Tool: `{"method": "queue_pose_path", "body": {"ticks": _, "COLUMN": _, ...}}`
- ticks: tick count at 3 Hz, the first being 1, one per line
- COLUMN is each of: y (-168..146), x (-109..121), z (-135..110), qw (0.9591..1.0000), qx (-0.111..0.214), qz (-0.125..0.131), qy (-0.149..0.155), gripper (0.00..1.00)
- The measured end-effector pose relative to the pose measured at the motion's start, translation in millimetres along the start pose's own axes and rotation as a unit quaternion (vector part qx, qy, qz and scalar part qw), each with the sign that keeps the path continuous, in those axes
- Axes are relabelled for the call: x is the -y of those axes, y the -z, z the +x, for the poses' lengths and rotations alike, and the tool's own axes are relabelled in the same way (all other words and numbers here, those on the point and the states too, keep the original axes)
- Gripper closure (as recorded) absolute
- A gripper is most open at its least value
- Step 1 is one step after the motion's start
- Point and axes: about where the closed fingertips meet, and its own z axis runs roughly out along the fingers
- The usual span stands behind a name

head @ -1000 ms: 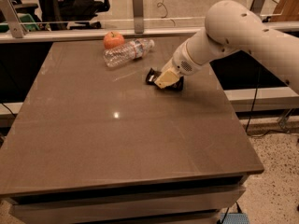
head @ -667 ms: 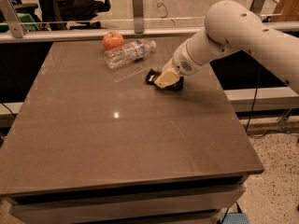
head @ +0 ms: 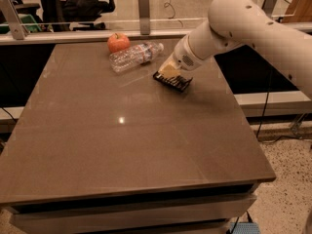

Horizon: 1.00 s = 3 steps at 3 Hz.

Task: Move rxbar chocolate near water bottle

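Observation:
The rxbar chocolate (head: 176, 82), a flat black wrapper, lies on the brown table (head: 122, 145) at the back right of centre. My gripper (head: 169, 72) comes down from the white arm at the right and sits on the bar's left end, hiding part of it. The water bottle (head: 135, 56) lies on its side just behind and left of the bar, a short gap away, with its cap pointing right.
A round orange-red apple (head: 118, 42) touches the bottle's left end near the table's back edge. A glass partition with metal posts (head: 143, 5) runs behind the table. The white arm (head: 243, 23) spans the back right corner.

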Motion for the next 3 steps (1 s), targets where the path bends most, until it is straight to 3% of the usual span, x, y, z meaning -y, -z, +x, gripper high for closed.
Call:
{"method": "queue_pose_path", "body": {"ticks": 1, "y": -1.3, "x": 2.5, "z": -3.7, "qw": 1.0000, "qx": 0.005, "qz": -0.002, "qy": -0.005, "gripper": 1.00}}
{"method": "queue_pose_path", "body": {"ticks": 2, "y": -1.1, "x": 3.7, "z": -7.0, "qw": 0.9999, "qx": 0.003, "qz": -0.007, "qy": -0.009, "gripper": 0.84}}
{"method": "queue_pose_path", "body": {"ticks": 3, "y": 2.5, "x": 3.2, "z": -1.3, "qw": 0.9996, "qx": -0.008, "qz": -0.014, "qy": -0.025, "gripper": 0.61}}
